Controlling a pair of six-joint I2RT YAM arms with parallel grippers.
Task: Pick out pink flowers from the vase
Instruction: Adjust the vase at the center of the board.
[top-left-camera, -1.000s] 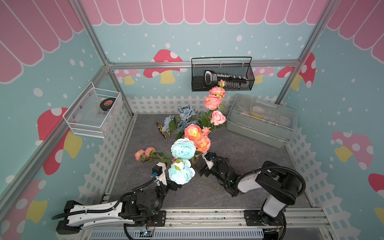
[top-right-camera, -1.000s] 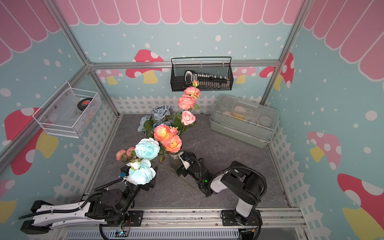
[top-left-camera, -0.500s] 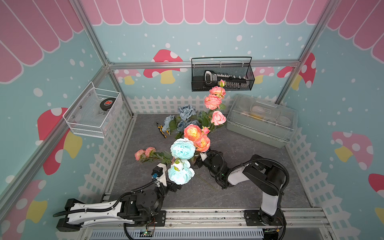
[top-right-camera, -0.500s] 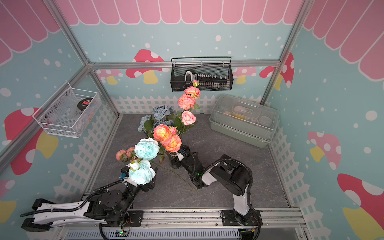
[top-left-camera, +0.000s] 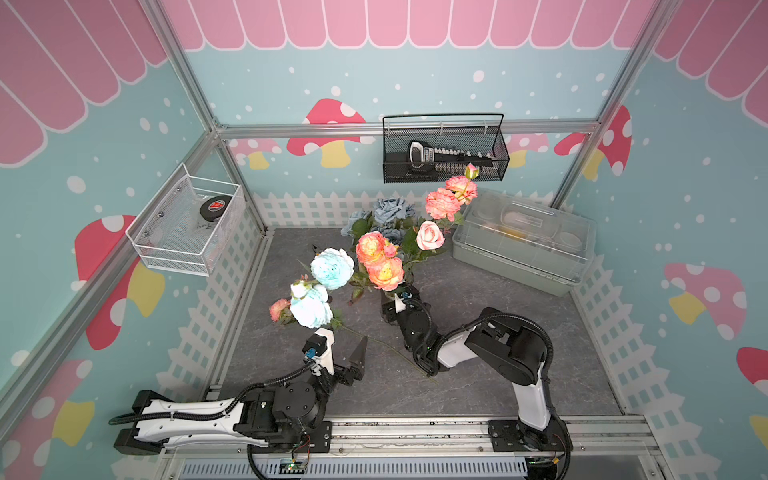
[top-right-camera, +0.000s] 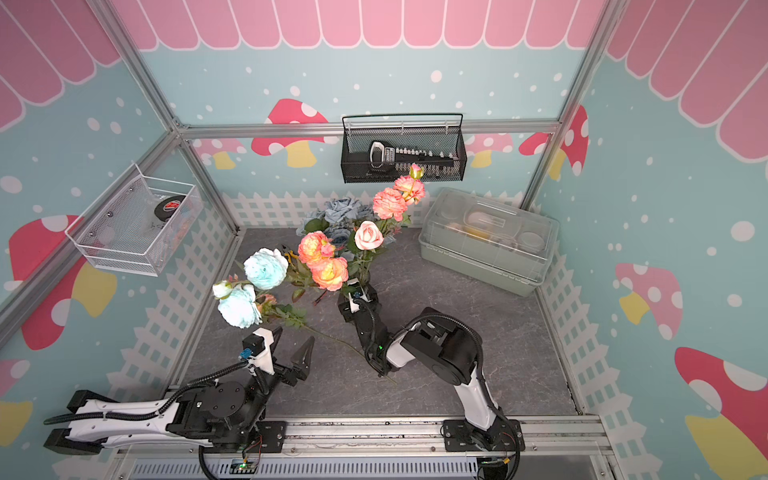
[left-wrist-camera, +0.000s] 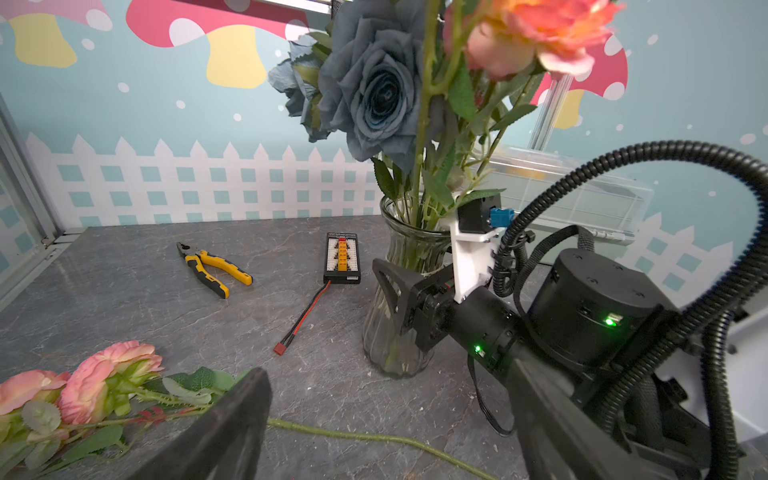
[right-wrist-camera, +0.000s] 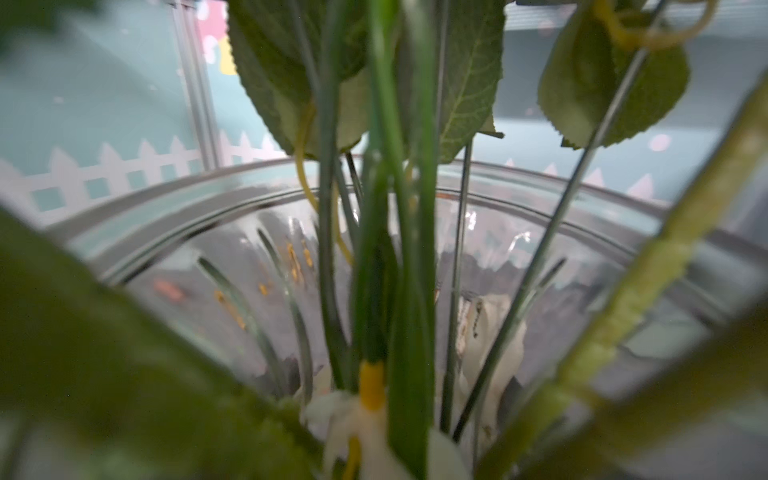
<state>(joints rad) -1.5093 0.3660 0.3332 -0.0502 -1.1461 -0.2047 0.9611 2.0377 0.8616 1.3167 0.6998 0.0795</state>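
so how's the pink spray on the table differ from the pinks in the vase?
Pose: the loose pink spray lies flat on the table; the pink flowers in the vase stand upright. Stem: the spray's lies exposed; the vase flowers' sit inside glass. Both coral-pink, green-leaved.

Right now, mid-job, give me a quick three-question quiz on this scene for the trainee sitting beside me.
1. True or false: the left gripper grips a flower stem.
2. Where are the yellow-handled pliers? A) in the black wire basket B) on the table C) in the lidded box
3. Fill in: the right gripper is set at the neck of the glass ___.

Key: 1 false, its jaws stand open and empty. 2 B. 3 vase.
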